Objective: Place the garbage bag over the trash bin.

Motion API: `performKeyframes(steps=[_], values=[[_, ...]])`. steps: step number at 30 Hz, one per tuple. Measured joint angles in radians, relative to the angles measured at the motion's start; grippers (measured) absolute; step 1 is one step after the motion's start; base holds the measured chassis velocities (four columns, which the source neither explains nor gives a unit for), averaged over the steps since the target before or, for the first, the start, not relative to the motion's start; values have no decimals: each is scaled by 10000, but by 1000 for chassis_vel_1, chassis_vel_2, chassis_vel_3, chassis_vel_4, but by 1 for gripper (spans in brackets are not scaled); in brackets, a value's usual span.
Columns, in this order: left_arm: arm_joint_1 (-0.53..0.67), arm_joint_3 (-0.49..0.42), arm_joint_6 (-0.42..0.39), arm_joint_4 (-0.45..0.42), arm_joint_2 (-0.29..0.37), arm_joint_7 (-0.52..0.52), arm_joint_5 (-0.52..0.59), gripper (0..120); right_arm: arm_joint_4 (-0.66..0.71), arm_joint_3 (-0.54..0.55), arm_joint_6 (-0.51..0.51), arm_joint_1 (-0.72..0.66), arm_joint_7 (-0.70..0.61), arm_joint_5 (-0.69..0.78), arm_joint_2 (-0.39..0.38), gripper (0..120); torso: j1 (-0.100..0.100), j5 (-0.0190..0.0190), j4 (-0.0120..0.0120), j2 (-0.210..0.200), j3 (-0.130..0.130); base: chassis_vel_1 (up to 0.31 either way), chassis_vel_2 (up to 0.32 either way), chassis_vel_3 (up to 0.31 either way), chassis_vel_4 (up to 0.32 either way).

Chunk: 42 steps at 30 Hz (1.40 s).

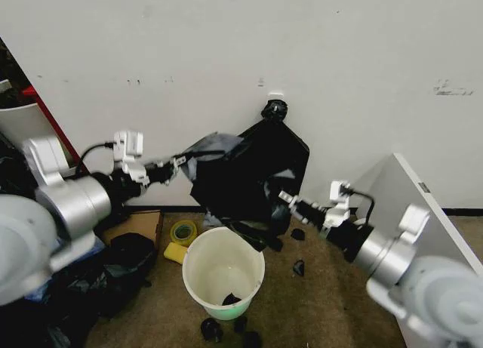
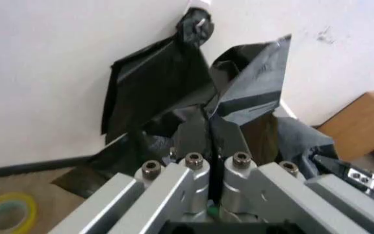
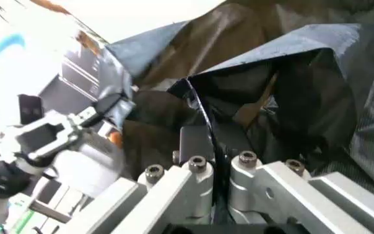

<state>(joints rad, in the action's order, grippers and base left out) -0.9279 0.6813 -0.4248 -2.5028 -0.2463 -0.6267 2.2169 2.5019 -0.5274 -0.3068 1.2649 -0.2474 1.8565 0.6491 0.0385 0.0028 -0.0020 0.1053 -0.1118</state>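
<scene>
Nearest you: trash bin (image 1: 223,271) — white pail, upright on the brown floor, mouth uncovered, small dark scraps inside and around its base. Just beyond its rim, a yellow tape roll (image 1: 183,232). Above the bin, garbage bag (image 1: 243,183) — black film held in the air between your two arms, in front of the white wall. Left gripper (image 2: 210,127) — fingers pressed together on the bag's edge. Right gripper (image 3: 206,142) — likewise pinching a fold of the film.
</scene>
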Motion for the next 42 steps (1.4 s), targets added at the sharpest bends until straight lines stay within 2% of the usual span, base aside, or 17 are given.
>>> performKeyframes(steps=[4, 8, 10, 13, 15, 18, 21, 25, 29, 30, 36, 42], values=[[390, -58, -134, 0, 276, -385, 706, 0, -6, 40, 23, 236, -308, 199, -348, 0, 0, 4, 2, 0, 1, 0, 0, 0, 0], [-51, -369, -173, 15, -175, -645, 360, 0, -9, 728, 62, 341, -377, -413, 83, 0, 0, -1, 0, 0, 1, 0, 0, 0, 0], [-410, -1043, -150, 30, -688, -861, -168, 0, -13, 1325, 26, 499, -442, -1057, 654, 0, 0, -4, 1, 0, 1, 0, 0, 0, 0], [-860, -2018, -42, 35, -1570, -1102, -1232, 0, -17, 1634, -87, 743, -414, -1669, 1055, 0, -1, -2, 0, 0, 1, 0, 0, 0, 0], [-976, -2190, -12, 35, -1819, -1137, -1553, 0, -17, 1643, -105, 794, -390, -1754, 1102, 0, 0, -4, 0, 0, 1, 0, 0, 0, 0], [-1632, -2546, 38, 38, -2856, -1248, -2657, 0, -21, 1799, -190, 1080, -243, -2311, 1622, 0, 0, -3, -1, 0, 1, 0, 0, 0, 0], [-2128, -2590, 41, 40, -3233, -1252, -3061, 0, -120, 1975, -231, 1220, -148, -2718, 2065, 0, 0, -3, -2, 0, 1, 0, 0, 0, 0], [-3457, -2645, 42, 216, -4042, -943, -4555, 0, -843, 2438, -183, 1512, 70, -3752, 3204, 0, -1, -1, 3, 0, 1, 0, 0, 0, 0], [-3886, -2608, 341, 700, -4291, -213, -5710, 0, -1589, 2850, 94, 1595, 334, -4534, 4297, 0, -1, -1, 0, 0, 1, 0, 0, 0, 0], [-3886, -2608, 341, 700, -4291, -213, -5710, 0, -1589, 2850, 94, 1595, 334, -4534, 4297, 0, -1, -1, 0, 0, 1, 0, 0, 0, 0], [-3918, -2636, 1068, 1489, -4742, 546, -6967, 0, -2798, 2939, 406, 1300, 763, -5512, 5744, 0, 0, -2, -1, 0, 1, 0, 0, 0, 0], [-4648, -2807, 1383, 1899, -5459, 925, -8533, 0, -3541, 3465, 543, 1852, 644, -7104, 5882, 0, -1, -5, 2, 0, 0, 0, 0, 0, 0]])
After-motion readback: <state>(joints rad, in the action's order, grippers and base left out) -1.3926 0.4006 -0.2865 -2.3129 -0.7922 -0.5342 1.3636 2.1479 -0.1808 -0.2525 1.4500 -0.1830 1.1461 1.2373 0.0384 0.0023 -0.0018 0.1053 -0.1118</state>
